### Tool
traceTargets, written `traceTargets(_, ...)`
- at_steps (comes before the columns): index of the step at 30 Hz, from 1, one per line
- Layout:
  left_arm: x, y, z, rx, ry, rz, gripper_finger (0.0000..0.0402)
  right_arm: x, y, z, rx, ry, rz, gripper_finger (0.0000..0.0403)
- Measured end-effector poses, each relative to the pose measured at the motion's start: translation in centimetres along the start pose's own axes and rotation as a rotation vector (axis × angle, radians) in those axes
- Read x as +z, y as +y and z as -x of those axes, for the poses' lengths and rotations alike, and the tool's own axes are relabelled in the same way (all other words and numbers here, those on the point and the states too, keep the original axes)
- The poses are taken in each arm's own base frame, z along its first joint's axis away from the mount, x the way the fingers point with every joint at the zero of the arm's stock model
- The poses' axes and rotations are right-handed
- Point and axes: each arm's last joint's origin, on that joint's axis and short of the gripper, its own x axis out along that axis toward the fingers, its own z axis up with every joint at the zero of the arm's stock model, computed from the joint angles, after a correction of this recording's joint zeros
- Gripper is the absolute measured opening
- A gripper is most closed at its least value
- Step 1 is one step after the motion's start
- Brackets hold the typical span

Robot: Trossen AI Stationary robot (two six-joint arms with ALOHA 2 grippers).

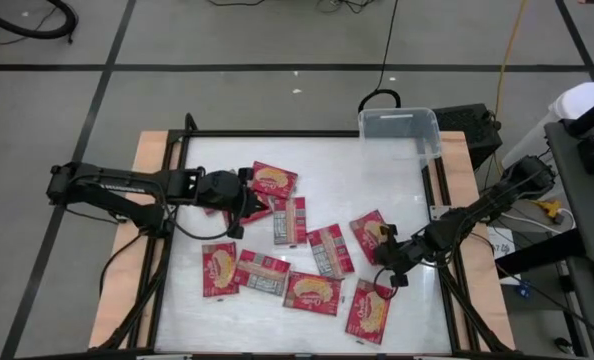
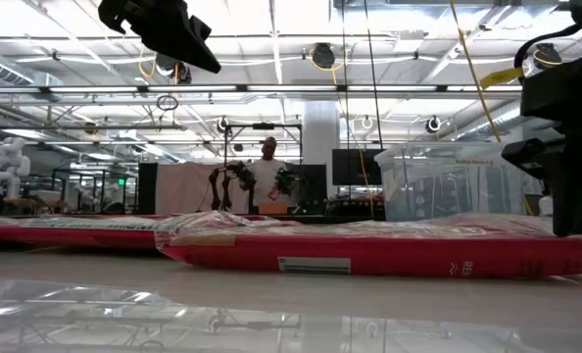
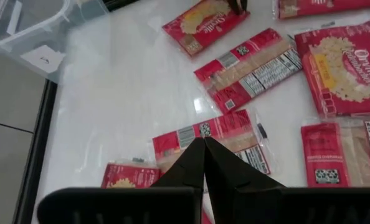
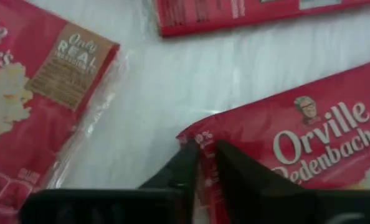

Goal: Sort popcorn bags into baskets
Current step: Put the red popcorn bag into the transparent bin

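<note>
**Red packet pinched at the right edge**

Red popcorn bags [image 1: 289,222] lay scattered over the white tabletop [image 1: 327,170]. The right gripper [image 4: 207,163] was clamped on one bag's [image 4: 297,149] corner. The left gripper [image 3: 205,158] hovered closed and empty over the bags. The clear basket [image 1: 401,133] stood at the far right corner.

Camera set-up, four views on my table [image 1: 307,165].
Overhead looks straight down; low one sits at tabletop height facing the room; my wrist cameras peer close along my fingers. All share the scattered popcorn bags [image 1: 312,292].
</note>
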Motion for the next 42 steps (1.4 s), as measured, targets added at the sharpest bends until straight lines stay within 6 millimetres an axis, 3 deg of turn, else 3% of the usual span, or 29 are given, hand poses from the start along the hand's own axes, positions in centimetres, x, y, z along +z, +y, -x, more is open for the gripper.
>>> traceTargets(2, 0.1, 0.0, 0.0, 0.003, -0.011, 0.004, 0.0015, 0.2, 0.1, 0.0, 0.013, -0.028, 0.015, 0.0008)
traceTargets(8, 0.3, 0.1, -0.1, 0.010, -0.032, 0.016, 0.0015, 1.8, 0.3, 0.0, 0.024, -0.190, 0.028, 0.0002)
traceTargets(16, 1.0, -0.5, -2.7, -0.028, -0.077, 0.000, 0.0015, 3.0, -0.9, 0.0, -0.002, -0.269, -0.036, 0.0000)
traceTargets(21, 1.1, -1.2, -5.1, -0.042, -0.079, -0.033, 0.0015, 4.8, -3.1, 1.0, -0.066, -0.280, -0.338, 0.0001)
traceTargets(24, 1.1, -1.3, -6.5, -0.039, -0.094, -0.042, 0.0015, 5.6, -4.8, 2.2, -0.102, -0.177, -0.430, 0.0008)
traceTargets(27, 1.4, -1.3, -7.6, -0.024, -0.133, -0.049, 0.0015, 6.1, -6.6, 3.0, -0.157, -0.071, -0.446, 0.0034)
traceTargets(33, 1.0, -1.6, -8.7, -0.034, -0.105, -0.044, 0.0015, 4.7, -9.5, 3.3, -0.129, 0.118, -0.472, 0.0129)
traceTargets(38, 0.9, -1.6, -9.2, -0.033, -0.108, -0.042, 0.0015, 4.4, -10.9, 3.2, -0.153, 0.089, -0.448, 0.0210)
traceTargets(42, 0.8, -1.7, -9.2, -0.035, -0.102, -0.041, 0.0015, 3.3, -11.3, 1.8, -0.145, 0.045, -0.449, 0.0251)
